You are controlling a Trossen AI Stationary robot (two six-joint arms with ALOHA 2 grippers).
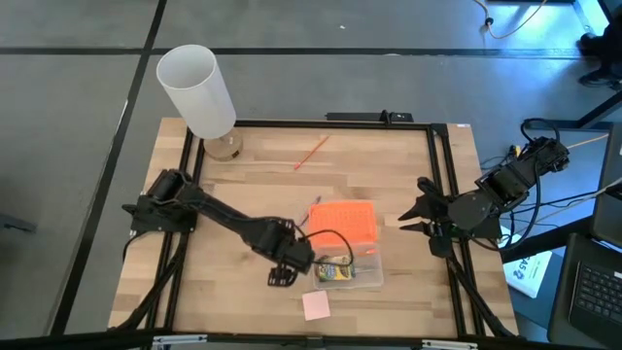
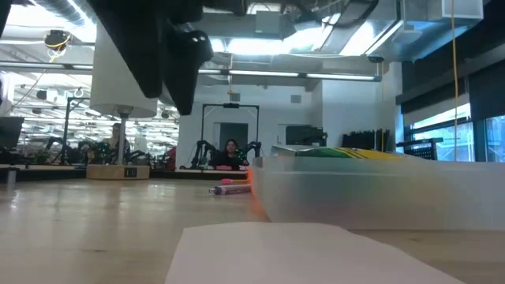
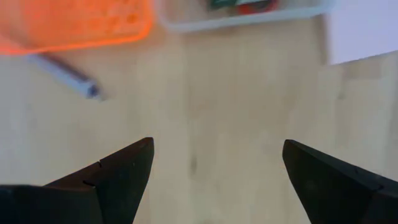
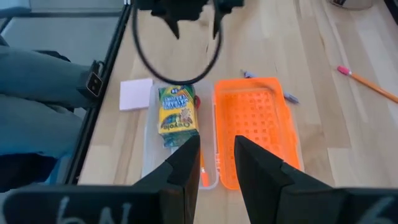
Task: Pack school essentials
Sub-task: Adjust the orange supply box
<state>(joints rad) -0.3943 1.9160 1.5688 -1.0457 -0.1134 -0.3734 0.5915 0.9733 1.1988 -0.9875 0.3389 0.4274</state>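
The clear box [image 1: 348, 274] lies near the table's near edge with the green-and-yellow crayon box [image 4: 177, 115] inside it. A red bit [image 3: 252, 6] shows beside the crayons. The box's orange lid [image 1: 346, 222] lies flat just beyond it. The pink sticky-note pad [image 1: 316, 305] rests flat, nearer than the box. The blue-grey pen [image 3: 65, 76] lies by the lid's left side. One orange pencil [image 1: 311, 153] lies toward the far edge. My left gripper [image 1: 282, 275] hovers open over bare wood left of the box. My right gripper [image 1: 410, 209] is open, right of the lid.
A tall white cylinder [image 1: 197, 92] stands at the far left corner. A black frame [image 1: 442, 185] borders the table. A black cable [image 4: 177, 56] loops from the left arm over the box. Bare wood lies left of the box and across the table's far half.
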